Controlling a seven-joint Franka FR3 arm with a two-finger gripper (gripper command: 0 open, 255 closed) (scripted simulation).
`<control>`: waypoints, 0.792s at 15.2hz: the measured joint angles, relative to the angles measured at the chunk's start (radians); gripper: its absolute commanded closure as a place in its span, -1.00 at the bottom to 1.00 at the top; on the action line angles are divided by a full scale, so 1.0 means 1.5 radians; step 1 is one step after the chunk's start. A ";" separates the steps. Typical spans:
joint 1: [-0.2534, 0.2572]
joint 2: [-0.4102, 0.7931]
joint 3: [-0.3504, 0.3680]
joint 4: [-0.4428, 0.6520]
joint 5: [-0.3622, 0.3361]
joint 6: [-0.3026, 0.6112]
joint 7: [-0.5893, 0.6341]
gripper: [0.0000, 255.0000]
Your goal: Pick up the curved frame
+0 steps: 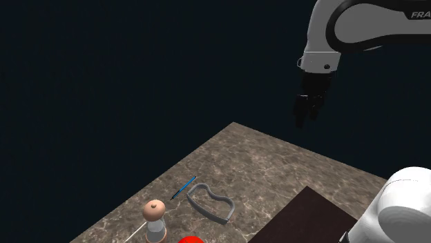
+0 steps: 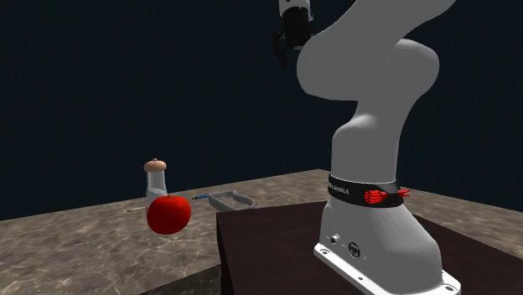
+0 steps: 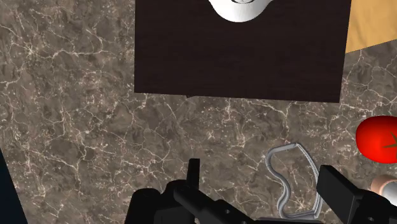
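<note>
A grey curved frame [image 1: 211,202], a wavy closed loop, is seen lying flat on a brown marbled counter [image 1: 276,162], towards the shoulder view's lower left and well apart from the dark box stand [image 1: 304,221]. A thin blue pen [image 1: 184,187] is laid just beside the frame's far left end; whether the two touch cannot be told. Nearer and further to the shoulder view's left, a small shaker [image 1: 155,219] with a tan rounded top is stood upright, and a red fruit [image 1: 190,239] is cut by that view's bottom edge, near the frame's near side. The black hand [image 1: 307,107] is held high above the counter, pointing downwards, well clear of every object. In the wrist view the two fingers [image 3: 193,170] are shown spread apart, with nothing clasped between them; the frame is seen on the counter far beneath, between the fingers and closer to one of them, untouched. In the second exterior view the frame is found behind the red fruit and to the right of the shaker, near the stand's far corner.
</note>
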 measured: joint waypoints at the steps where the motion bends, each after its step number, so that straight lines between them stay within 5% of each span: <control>1: 0.000 0.000 0.000 0.000 0.000 0.000 0.000 -1.00; 12: 0.017 0.177 0.064 -0.047 0.040 0.194 0.089 -1.00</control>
